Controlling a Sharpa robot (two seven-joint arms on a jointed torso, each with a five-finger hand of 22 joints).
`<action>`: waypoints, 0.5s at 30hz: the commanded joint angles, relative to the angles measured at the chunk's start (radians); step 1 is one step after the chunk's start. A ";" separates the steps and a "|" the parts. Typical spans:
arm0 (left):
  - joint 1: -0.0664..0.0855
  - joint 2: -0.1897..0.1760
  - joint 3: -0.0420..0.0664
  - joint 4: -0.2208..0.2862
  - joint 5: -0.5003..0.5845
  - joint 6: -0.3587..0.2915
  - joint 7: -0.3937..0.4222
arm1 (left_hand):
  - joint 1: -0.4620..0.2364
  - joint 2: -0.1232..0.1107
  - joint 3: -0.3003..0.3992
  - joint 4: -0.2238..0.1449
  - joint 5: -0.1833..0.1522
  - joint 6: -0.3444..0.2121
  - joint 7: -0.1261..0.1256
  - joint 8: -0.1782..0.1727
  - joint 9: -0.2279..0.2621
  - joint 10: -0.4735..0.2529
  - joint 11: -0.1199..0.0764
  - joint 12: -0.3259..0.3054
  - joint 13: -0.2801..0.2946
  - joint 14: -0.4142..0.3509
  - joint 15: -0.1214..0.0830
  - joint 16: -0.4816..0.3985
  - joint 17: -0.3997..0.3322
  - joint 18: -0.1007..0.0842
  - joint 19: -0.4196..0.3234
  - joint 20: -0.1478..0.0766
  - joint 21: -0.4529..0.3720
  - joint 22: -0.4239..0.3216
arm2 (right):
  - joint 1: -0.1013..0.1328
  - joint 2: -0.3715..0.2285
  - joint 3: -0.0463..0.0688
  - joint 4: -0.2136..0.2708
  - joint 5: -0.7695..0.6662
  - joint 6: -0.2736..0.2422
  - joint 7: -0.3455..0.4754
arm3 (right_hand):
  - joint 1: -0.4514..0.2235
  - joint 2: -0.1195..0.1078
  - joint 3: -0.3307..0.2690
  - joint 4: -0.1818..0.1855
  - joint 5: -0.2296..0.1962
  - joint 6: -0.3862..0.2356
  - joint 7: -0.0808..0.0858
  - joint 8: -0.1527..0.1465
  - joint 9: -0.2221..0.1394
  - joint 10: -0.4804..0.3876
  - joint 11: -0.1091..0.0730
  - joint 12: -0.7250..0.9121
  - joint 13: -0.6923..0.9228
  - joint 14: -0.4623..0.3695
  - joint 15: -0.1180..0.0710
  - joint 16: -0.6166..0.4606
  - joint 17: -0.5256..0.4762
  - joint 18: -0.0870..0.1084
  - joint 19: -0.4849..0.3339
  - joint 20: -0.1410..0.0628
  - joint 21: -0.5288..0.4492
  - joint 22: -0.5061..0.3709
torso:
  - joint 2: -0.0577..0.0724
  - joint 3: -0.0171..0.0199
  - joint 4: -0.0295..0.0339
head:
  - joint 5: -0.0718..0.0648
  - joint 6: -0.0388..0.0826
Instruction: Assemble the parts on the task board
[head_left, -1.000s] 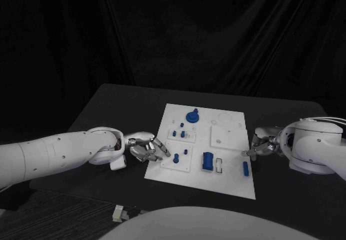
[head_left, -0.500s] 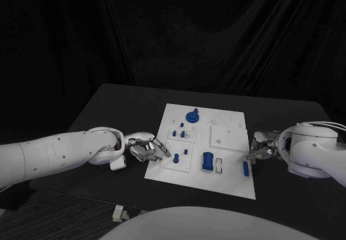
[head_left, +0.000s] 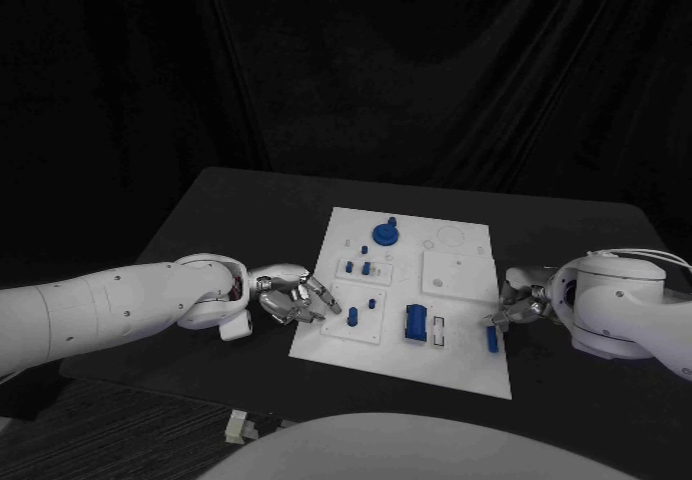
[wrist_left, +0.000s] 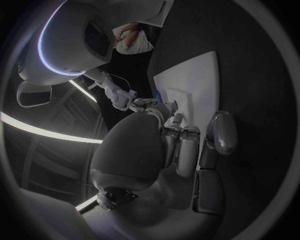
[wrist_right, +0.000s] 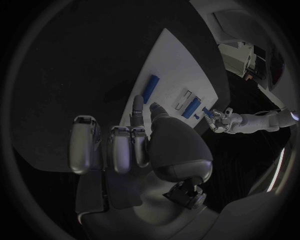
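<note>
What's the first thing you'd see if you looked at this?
The bright white task board in the middle of the black table, dotted with small blue parts such as a round knob near its far edge. Next, the two silver hands: the left hand at the board's left edge, and the right hand at its right edge, beside a blue bar.

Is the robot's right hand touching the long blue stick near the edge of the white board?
Touching. In the right wrist view, a fingertip of the right hand meets the near end of the long blue stick on the task board.
</note>
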 joint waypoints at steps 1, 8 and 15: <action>-0.001 0.000 0.000 0.003 0.004 0.010 0.005 | -0.009 -0.003 0.004 0.000 0.005 0.002 0.001 0.006 0.001 -0.002 0.005 -0.007 0.180 0.104 0.007 0.003 0.263 0.016 -0.007 0.001 -0.004 0.159 | -0.006 0.003 0.000 -0.004 -0.007 0.008 -0.020 | 0.013 0.000 0.001 -0.008 0.005 -0.009 0.000 -0.006 0.002 0.105 0.003 0.003 0.263 0.085 0.000 -0.005 0.173 0.011 0.028 -0.002 -0.006 0.196 | 0.001 0.0002 0.0003 | 0.000 0.000; -0.001 0.001 0.000 0.007 0.004 0.011 0.010 | -0.010 -0.004 0.005 0.000 0.005 0.002 0.001 0.006 0.001 -0.001 0.005 -0.006 0.181 0.104 0.008 0.003 0.263 0.016 -0.007 0.001 -0.003 0.160 | -0.018 0.009 0.000 -0.012 -0.010 0.025 -0.021 | 0.022 -0.001 0.005 -0.018 0.011 -0.019 0.002 -0.009 0.003 0.105 0.005 0.003 0.263 0.084 0.001 -0.007 0.168 0.012 0.026 -0.001 -0.010 0.195 | 0.001 0.0001 0.0004 | 0.000 0.000; -0.001 0.001 0.000 0.007 0.004 0.011 0.009 | -0.010 -0.004 0.005 0.000 0.005 0.002 0.001 0.006 0.001 -0.001 0.005 -0.006 0.181 0.104 0.008 0.003 0.263 0.016 -0.007 0.001 -0.003 0.160 | -0.035 0.018 0.000 -0.019 -0.010 0.017 -0.021 | 0.015 0.000 0.004 -0.019 0.010 -0.048 0.013 -0.025 0.002 0.105 0.013 0.003 0.263 0.083 0.007 -0.011 0.161 0.013 0.024 0.004 -0.019 0.192 | 0.000 0.0002 -0.0007 | 0.000 0.000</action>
